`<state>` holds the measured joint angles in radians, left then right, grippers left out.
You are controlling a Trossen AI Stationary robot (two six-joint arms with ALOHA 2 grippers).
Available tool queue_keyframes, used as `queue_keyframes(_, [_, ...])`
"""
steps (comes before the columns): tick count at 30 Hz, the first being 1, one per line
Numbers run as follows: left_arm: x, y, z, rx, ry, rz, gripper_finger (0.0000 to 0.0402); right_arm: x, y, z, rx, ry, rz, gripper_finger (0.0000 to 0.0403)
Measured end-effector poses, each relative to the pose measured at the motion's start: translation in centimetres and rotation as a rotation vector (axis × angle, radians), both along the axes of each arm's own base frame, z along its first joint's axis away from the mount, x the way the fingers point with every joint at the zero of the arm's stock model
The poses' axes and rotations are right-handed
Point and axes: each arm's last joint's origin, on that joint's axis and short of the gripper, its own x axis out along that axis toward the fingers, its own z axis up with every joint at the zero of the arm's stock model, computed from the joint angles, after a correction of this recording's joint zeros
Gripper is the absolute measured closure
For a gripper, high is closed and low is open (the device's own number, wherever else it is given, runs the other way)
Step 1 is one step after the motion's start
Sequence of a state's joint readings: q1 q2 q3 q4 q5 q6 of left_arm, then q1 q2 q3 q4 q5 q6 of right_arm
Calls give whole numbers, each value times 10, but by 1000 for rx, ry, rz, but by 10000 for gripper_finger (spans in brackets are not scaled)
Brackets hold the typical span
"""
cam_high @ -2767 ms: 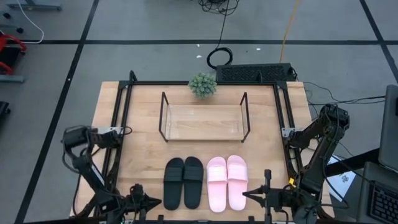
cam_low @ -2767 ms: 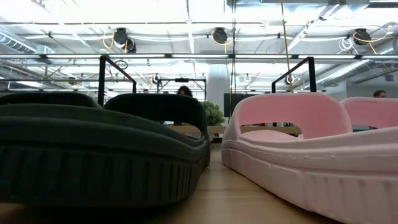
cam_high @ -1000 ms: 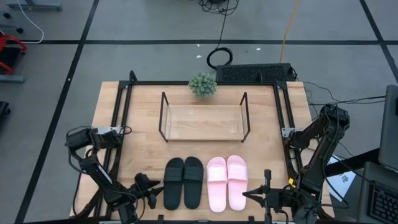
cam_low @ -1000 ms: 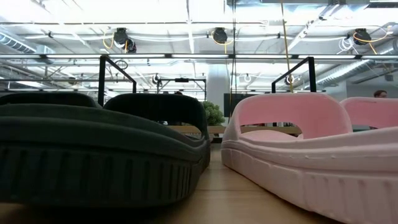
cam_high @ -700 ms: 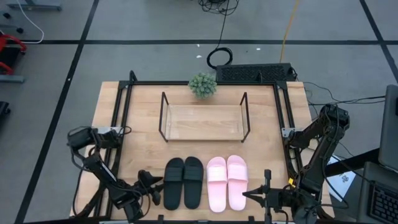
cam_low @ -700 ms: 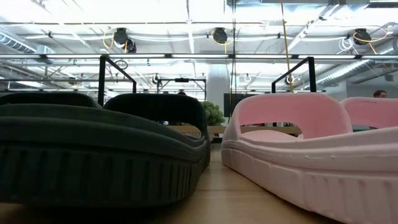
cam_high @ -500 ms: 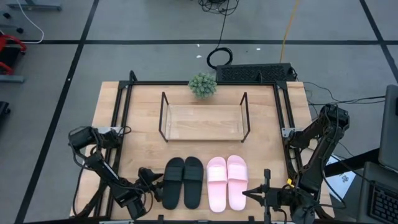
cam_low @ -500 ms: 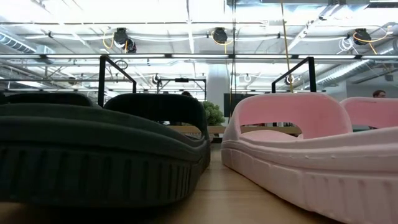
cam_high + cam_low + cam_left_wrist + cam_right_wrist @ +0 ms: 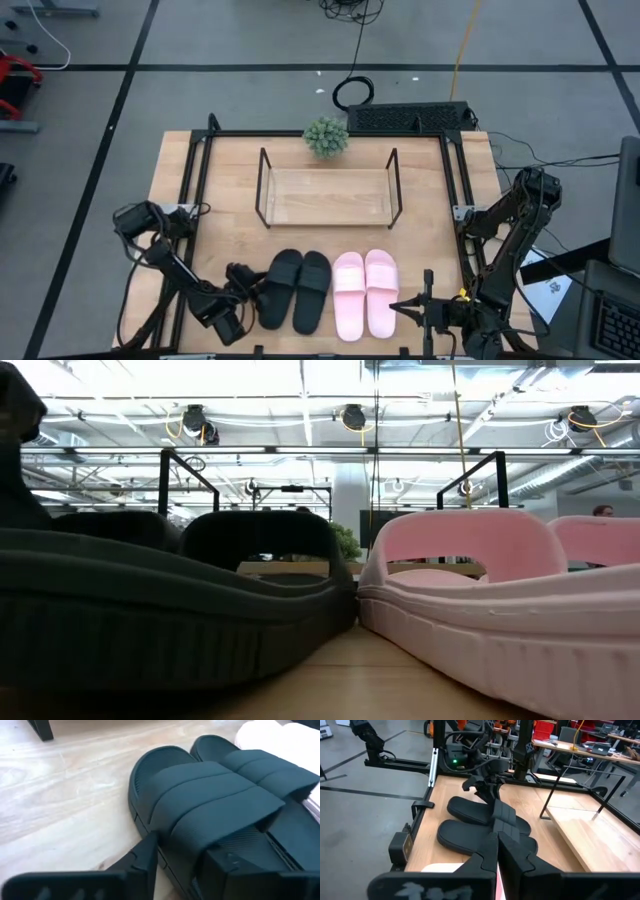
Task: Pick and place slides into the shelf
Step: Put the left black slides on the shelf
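High view: left gripper is seen at the outer black slide, fingers astride its edge, parted. The second black slide and pink pair lie beside it, near the table's front; the shelf stands behind. Right gripper is parked front-right, fingers together.

Low view: black slides are pressed against the pink slide.

Left wrist view: one finger is seen beside the sole.

Near black slide, sole edge ribbed, filling the left foreground; second black slide behind it, strap arched; pink slide touching the black at its toe; second pink slide far right; black wire shelf frames upright behind; small plant between the straps.
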<state>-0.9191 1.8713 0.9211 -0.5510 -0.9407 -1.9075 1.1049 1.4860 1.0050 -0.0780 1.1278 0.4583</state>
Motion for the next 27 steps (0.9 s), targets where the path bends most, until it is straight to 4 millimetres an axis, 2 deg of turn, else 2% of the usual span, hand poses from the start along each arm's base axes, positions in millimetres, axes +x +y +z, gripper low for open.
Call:
queue_keyframes(7, [5, 5, 0, 1, -5, 27, 392, 0, 0, 0, -1, 1, 1, 403])
queue_keyframes(12, [6, 4, 1, 1, -44, 35, 398, 0, 0, 0, -14, 3, 5, 403])
queue_keyframes(19, [7, 4, 1, 12, -60, 32, 400, 2, -2, 0, -173, 20, 38, 403])
queue_keyframes(24, [3, 5, 4, 50, -69, 28, 400, 11, -7, 0, -122, 16, -9, 403])
queue_keyframes(27, [-3, 8, 12, 74, -66, 28, 401, 17, -11, 0, -97, 20, -31, 403])
